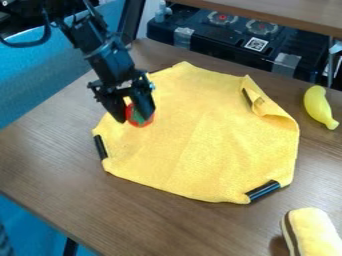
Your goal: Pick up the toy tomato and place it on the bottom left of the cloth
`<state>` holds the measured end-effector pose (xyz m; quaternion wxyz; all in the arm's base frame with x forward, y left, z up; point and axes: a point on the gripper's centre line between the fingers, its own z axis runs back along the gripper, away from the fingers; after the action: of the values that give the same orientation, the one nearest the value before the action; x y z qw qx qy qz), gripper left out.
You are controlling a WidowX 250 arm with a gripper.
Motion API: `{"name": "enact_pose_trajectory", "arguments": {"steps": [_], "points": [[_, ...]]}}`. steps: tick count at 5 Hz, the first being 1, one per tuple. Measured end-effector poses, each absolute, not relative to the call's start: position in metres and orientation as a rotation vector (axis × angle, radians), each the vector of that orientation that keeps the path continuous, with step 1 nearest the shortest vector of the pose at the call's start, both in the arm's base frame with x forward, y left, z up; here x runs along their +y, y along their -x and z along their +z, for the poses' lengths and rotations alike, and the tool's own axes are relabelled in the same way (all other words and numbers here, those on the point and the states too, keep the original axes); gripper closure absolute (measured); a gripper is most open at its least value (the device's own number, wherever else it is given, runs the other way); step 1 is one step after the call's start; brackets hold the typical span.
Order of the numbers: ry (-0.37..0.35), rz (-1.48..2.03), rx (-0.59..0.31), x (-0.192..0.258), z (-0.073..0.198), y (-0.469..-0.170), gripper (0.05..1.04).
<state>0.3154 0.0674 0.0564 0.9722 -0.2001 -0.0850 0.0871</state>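
The gripper point(139, 118) hangs over the upper left part of the yellow cloth point(207, 145), coming from the top left. Its two fingers stand on either side of the red toy tomato point(139, 121), whose green top faces up between them. The fingers hide part of the tomato's sides, and whether they press on it cannot be made out. Whether the tomato touches the cloth is also unclear. The cloth's upper right corner is folded over.
A toy banana point(320, 107) lies right of the cloth on the wooden table point(167, 225). At the bottom right corner is a yellow and brown plush toy point(314, 233). Black pieces point(263, 190) sit at the cloth's edges. A dark stove-like box point(234, 37) stands behind.
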Motion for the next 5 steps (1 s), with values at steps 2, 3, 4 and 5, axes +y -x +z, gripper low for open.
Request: {"name": "enact_pose_trajectory", "arguments": {"steps": [2,3,4,5], "points": [[0.317,0.131,-0.142,0.084,0.035,-0.303,0.309],[0.338,0.119,-0.140,0.078,0.038,-0.297,0.089],[0.371,0.098,-0.164,0.072,0.057,-0.297,0.083],[0.327,0.017,-0.181,0.064,0.082,-0.300,0.083]]}}
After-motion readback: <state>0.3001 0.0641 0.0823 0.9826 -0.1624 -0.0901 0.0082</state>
